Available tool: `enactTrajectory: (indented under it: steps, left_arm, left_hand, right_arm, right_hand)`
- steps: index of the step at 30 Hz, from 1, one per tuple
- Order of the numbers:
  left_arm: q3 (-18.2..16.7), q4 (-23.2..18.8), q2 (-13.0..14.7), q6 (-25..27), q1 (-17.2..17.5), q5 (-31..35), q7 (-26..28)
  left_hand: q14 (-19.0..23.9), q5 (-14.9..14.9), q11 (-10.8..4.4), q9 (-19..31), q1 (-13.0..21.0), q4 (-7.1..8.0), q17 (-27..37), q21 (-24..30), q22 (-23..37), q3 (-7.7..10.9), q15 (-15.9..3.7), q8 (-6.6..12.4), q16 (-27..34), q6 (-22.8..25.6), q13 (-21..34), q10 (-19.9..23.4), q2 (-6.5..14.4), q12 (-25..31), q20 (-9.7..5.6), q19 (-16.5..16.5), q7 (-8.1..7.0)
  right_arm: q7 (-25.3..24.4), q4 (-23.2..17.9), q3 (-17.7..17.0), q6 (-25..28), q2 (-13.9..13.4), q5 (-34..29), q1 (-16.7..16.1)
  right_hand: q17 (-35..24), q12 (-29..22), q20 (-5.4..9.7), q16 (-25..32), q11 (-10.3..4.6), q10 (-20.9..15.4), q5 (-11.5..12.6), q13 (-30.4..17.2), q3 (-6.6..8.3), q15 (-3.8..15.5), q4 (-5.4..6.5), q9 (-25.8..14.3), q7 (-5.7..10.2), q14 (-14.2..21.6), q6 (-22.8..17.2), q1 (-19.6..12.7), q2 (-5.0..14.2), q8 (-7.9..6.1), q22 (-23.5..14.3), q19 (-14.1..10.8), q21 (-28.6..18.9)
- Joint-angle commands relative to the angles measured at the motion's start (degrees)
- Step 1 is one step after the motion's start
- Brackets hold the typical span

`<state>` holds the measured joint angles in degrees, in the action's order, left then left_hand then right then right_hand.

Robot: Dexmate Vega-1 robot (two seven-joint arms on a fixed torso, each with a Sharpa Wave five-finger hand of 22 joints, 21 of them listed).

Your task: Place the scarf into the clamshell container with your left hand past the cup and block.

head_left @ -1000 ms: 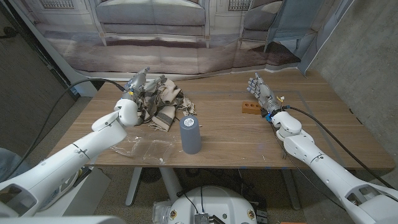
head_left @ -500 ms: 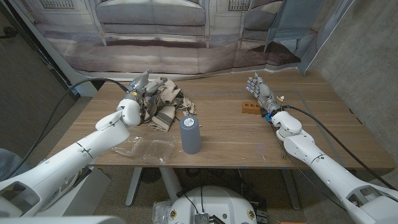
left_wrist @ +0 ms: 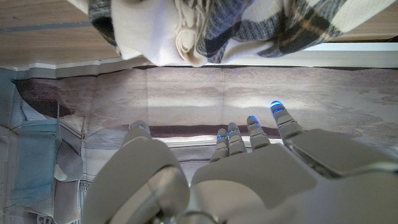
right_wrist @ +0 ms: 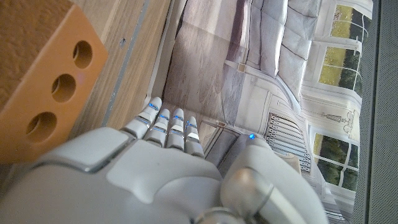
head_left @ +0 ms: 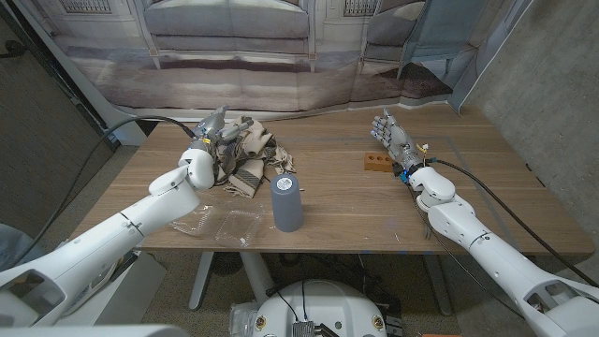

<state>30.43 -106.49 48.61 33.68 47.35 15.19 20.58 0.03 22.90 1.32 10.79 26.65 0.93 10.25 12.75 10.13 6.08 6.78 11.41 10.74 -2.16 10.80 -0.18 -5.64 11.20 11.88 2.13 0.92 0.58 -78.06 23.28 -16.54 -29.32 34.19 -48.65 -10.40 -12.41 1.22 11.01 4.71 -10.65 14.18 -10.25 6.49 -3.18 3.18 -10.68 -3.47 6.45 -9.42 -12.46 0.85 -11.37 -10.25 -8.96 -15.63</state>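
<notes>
White and grey, the robot's left hand (head_left: 213, 131) hovers at the far-left edge of the crumpled beige-and-dark plaid fabric scarf (head_left: 245, 157), fingers spread and holding nothing; in the left wrist view the fingers (left_wrist: 249, 134) reach out with the scarf's (left_wrist: 205, 31) folds just beyond them. To do this step well, I would close on a thick bunch of cloth near the middle, so no tail drags, then lift high enough to clear the tall grey cylindrical cup (head_left: 286, 201) before swinging toward the clear plastic clamshell container (head_left: 223, 223), which lies open at the table's near edge, left of the cup. The scarf lies on the table's far left, behind both. The right hand (head_left: 392, 139) stands upright, fingers apart and empty, just beside the small orange block with holes (head_left: 375, 162). Underneath is a wooden table (head_left: 356, 206); behind hangs a printed backdrop of a sofa (head_left: 225, 19).
</notes>
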Motion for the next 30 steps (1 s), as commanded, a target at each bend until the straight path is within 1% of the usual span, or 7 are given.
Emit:
enactTrajectory:
  steps: [1, 3, 6, 19, 21, 25, 30]
  left_arm:
    - [3.66, -0.46, 0.02, 6.56, -1.93, 5.83, 0.25]
    - [2.76, -0.59, 0.02, 6.17, -1.67, 4.29, -0.70]
    - [3.23, -0.13, -0.37, 6.94, -1.78, 5.14, 0.07]
    - [5.21, 1.18, -0.83, 10.04, -4.33, 5.71, -2.78]
    - [5.83, 1.12, -0.70, 10.97, -5.26, 5.41, -4.85]
    - [7.85, 2.06, -0.80, 11.50, -6.49, 6.84, -5.61]
    - [8.37, 2.20, -0.94, 12.17, -7.21, 6.50, -7.09]
  left_hand:
    - [0.03, 0.26, 0.11, 0.31, 0.04, -0.24, 0.14, 0.16, 0.00, -0.92, 1.70, -0.45, -0.04, -1.02, 0.12, -1.41, -1.70, -0.18, 0.40, 0.68, -0.42]
    - [0.97, 0.22, 0.05, 0.31, 0.10, -0.47, 0.11, 0.15, 0.00, -1.53, 2.79, -0.44, 0.30, -1.29, 0.13, -1.43, -2.50, -0.06, 0.39, 1.28, -0.55]
    - [1.09, 0.17, 0.19, 0.31, 0.12, -0.64, 0.09, 0.16, 0.01, -2.00, 2.95, -0.47, 0.30, -1.58, 0.13, -1.60, -3.05, -0.04, 0.41, 1.81, -1.09]
    - [0.24, -0.08, 0.02, 0.33, -0.04, -1.20, 0.09, 0.12, 0.07, -4.11, 3.48, -0.55, -0.09, -2.82, 0.15, -3.16, -4.51, -0.29, 0.59, 3.72, -3.09]
    - [-0.76, -0.14, 0.32, 0.33, -0.04, -1.35, 0.10, 0.01, 0.07, -4.65, 3.79, -0.56, -0.41, -3.16, 0.16, -4.16, -4.61, -0.51, 0.61, 4.01, -3.16]
    - [-3.90, -0.30, 0.34, 0.36, 0.07, -1.82, 0.15, -0.45, 0.05, -6.27, 3.29, -0.59, -0.94, -4.22, 0.20, -7.32, -4.58, -0.84, 0.65, 4.59, -3.98]
    - [-5.14, -0.34, 0.31, 0.37, 0.24, -2.07, 0.18, -0.78, 0.03, -6.99, 2.96, -0.91, -0.88, -5.64, 0.21, -8.15, -4.47, -0.69, 0.66, 4.52, -4.26]
  right_arm:
    - [-0.38, -0.59, 0.22, 0.63, -0.04, -0.38, 0.38]
    - [-0.34, -0.53, 0.29, 0.71, 0.02, -0.37, 0.43]
    - [-0.42, -0.43, 0.38, 0.81, 0.11, -0.42, 0.48]
    - [-0.49, -0.09, 0.53, 0.56, 0.47, -0.57, 0.71]
    - [-0.46, 0.00, 0.55, 0.44, 0.54, -0.57, 0.70]
    - [-0.55, -0.05, 0.51, 0.30, 0.57, -0.56, 0.52]
    - [-0.76, -0.20, 0.42, 0.16, 0.60, -0.50, 0.20]
  right_hand:
    - [-0.16, 0.08, -0.05, -0.13, -0.01, -0.14, -0.01, -0.24, -0.30, 0.02, -0.07, -0.09, 0.25, 0.44, -0.35, 0.33, 0.01, 0.06, -0.33, -0.27, 0.14]
    - [-0.16, 0.07, -0.06, -0.14, 0.07, -0.21, -0.01, -0.24, -0.32, -0.05, -0.07, -0.09, 0.23, 0.43, -0.35, 0.34, 0.01, 0.07, -0.33, -0.28, 0.17]
    - [-0.16, 0.08, -0.07, -0.14, 0.07, -0.21, -0.01, -0.24, -0.34, 0.00, -0.08, -0.09, 0.19, 0.42, -0.35, 0.35, 0.02, 0.07, -0.34, -0.31, 0.20]
    - [-0.16, 0.04, -0.14, -0.11, 0.07, -0.45, -0.02, -0.24, -0.43, -0.01, -0.11, -0.09, 0.26, 0.56, -0.43, 0.40, 0.04, 0.06, -0.35, -0.46, 0.35]
    - [-0.16, 0.02, -0.15, -0.09, 0.10, -0.51, -0.02, -0.23, -0.45, -0.09, -0.12, -0.09, 0.27, 0.62, -0.47, 0.40, 0.04, 0.05, -0.35, -0.49, 0.37]
    - [-0.15, -0.04, -0.18, 0.04, 0.13, -0.73, -0.01, -0.23, -0.48, -0.02, -0.14, -0.09, 0.26, 1.01, -0.61, 0.41, 0.05, 0.00, -0.35, -0.76, 0.35]
    - [-0.15, -0.15, -0.06, 0.10, 0.13, -1.08, -0.01, -0.23, -0.52, 0.03, -0.16, -0.09, 0.29, 1.23, -0.70, 0.42, 0.06, -0.02, -0.35, -0.98, 0.36]
